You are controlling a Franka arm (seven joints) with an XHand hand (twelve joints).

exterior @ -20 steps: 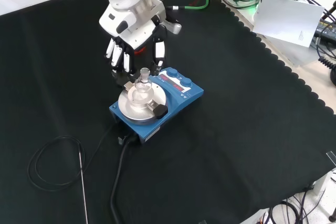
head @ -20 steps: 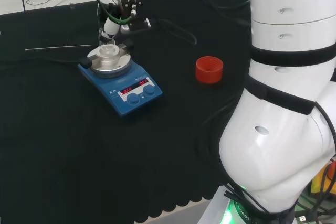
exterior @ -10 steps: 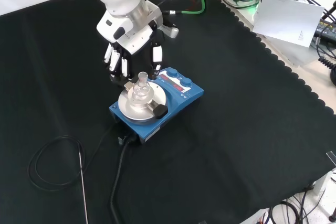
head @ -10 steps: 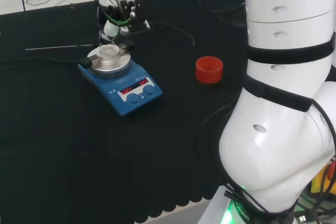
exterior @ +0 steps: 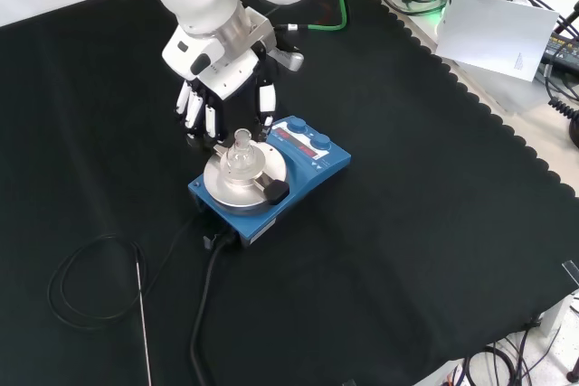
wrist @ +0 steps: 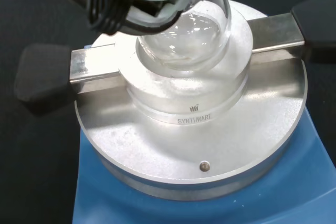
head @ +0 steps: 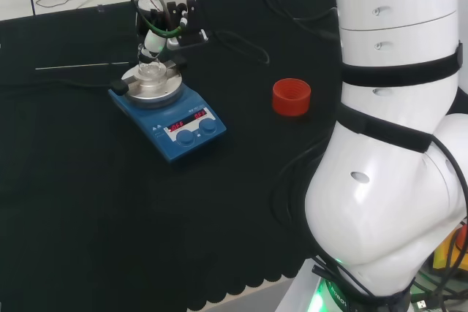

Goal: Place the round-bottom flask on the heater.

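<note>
While my black and white hand [exterior: 222, 97] hung just above and behind the blue heater with its round silver plate [exterior: 269, 174], the clear glass round-bottom flask [exterior: 241, 156] sat upright in the silver block at the plate's centre. From the wrist, its bulb [wrist: 185, 34] nested in the block's hollow, and a steel bar with black end grips [wrist: 93, 70] ran across behind it. My fingers [exterior: 207, 115] pointed down, fairly straight and relaxed, close to the flask's neck, and I could not tell whether they touched it. In the head view, a red ribbed ring [head: 292, 96] lay well apart to the heater's right.
</note>
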